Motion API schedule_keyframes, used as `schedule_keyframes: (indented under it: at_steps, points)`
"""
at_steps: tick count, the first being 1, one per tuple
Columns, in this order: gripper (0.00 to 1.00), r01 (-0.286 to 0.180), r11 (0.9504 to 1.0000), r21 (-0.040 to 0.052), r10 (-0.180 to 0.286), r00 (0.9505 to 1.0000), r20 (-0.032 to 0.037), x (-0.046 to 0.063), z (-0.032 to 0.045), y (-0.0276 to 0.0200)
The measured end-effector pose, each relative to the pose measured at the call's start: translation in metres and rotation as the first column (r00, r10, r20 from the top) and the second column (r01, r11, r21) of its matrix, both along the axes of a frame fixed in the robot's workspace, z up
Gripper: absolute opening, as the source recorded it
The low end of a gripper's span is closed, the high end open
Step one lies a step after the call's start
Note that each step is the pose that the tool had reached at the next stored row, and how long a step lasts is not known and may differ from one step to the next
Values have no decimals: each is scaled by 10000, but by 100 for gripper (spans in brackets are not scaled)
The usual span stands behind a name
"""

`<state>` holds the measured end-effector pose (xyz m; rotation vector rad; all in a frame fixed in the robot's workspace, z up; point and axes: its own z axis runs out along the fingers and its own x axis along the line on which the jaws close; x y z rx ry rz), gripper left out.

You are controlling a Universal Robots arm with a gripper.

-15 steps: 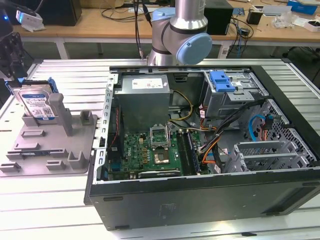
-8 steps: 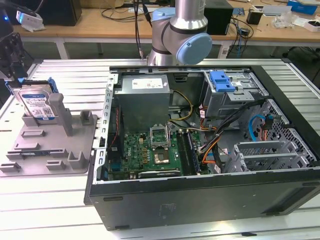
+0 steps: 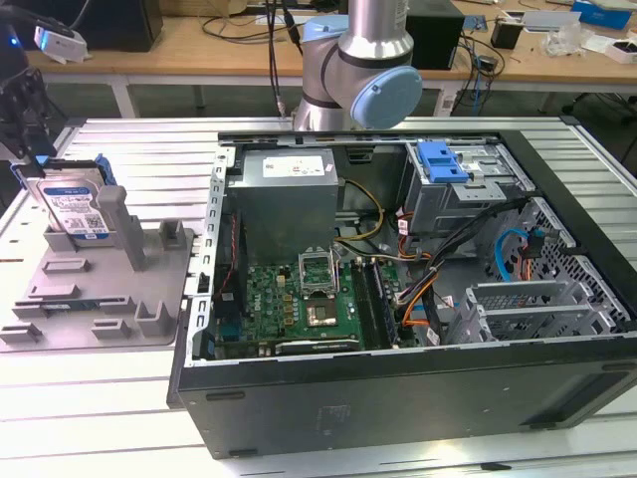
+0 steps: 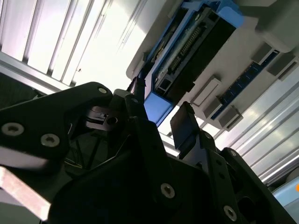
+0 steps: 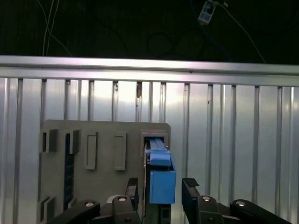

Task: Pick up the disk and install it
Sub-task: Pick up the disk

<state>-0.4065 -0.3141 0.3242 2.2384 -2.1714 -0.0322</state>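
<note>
Disk: the flat silver metal hard drive with a white-and-blue label and blue plastic carrier (image 3: 72, 204) stands on edge, upright, in a slot of the grey plastic fixture plate (image 3: 149, 289); in the exterior view it lies at 9 o'clock from the open black computer case (image 3: 398, 398), well apart from it.
Gripper: the black gripper (image 5: 162, 185) hangs at the disk, its dark body at 12 o'clock of the disk in the exterior view.
Fingers: in the first wrist view the two black fingers (image 5: 190, 189) are spread, one on each side of the blue carrier edge (image 5: 161, 158), with a narrow gap showing on both sides; nothing is pinched. The second wrist view shows the same straddle, the fingers (image 4: 184, 126) flanking the carrier's end (image 4: 156, 106).
Fixture: it lies flat on the ribbed silver metal table (image 3: 100, 398).
Case: inside it, a grey metal power-supply box (image 3: 284, 199) sits at 12 o'clock of the green motherboard (image 3: 299, 299); a blue plastic latch (image 3: 443, 159) tops the drive cage at 2 o'clock.
Arm: its silver-and-blue joint (image 3: 358, 70) rises at 12 o'clock of the case.
</note>
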Motion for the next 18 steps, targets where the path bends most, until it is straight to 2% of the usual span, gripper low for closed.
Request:
schedule_keyframes:
  at_steps: [8, 12, 18]
  points:
    - [50, 0, 10000, 0, 0, 10000, 0, 0, -41, 0]
    - [50, 0, 10000, 0, 0, 10000, 1, 0, -60, 22]
    - [50, 0, 10000, 0, 0, 10000, -1, 0, -85, 23]
